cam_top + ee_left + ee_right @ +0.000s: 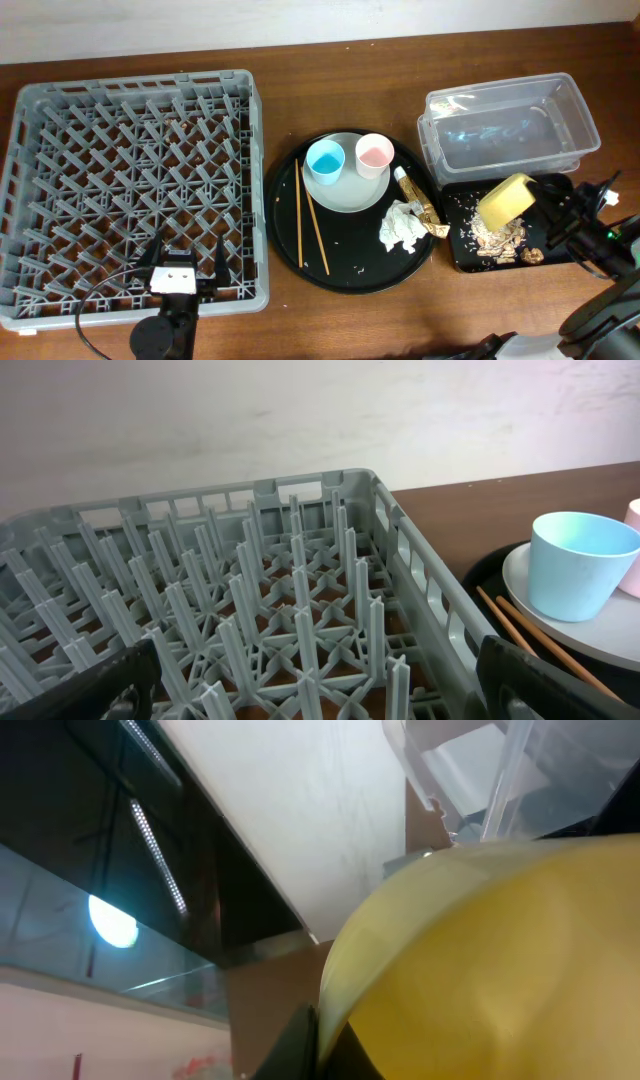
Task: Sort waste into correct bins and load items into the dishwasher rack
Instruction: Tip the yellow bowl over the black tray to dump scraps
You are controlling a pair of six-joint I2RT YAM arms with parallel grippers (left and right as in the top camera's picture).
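My right gripper (540,205) is shut on the rim of the yellow bowl (506,198), which is tipped over the shallow black tray (458,250); beige food scraps (497,240) lie in that tray. The bowl fills the lower right of the right wrist view (500,970), its rim pinched between the fingers (325,1040). The clear tub (510,125) stands behind. On the round black tray (290,245) sit the plate (345,195) with the blue cup (325,162) and pink cup (374,155), two chopsticks (308,220), a white tissue (402,226) and a foil wrapper (420,205). My left gripper (185,262) is open over the grey rack (130,190).
The left wrist view looks across the rack's pegs (270,610) with the blue cup (578,565) at the right. The rack's right wall is next to the round tray. A cable runs from the left arm base (165,335).
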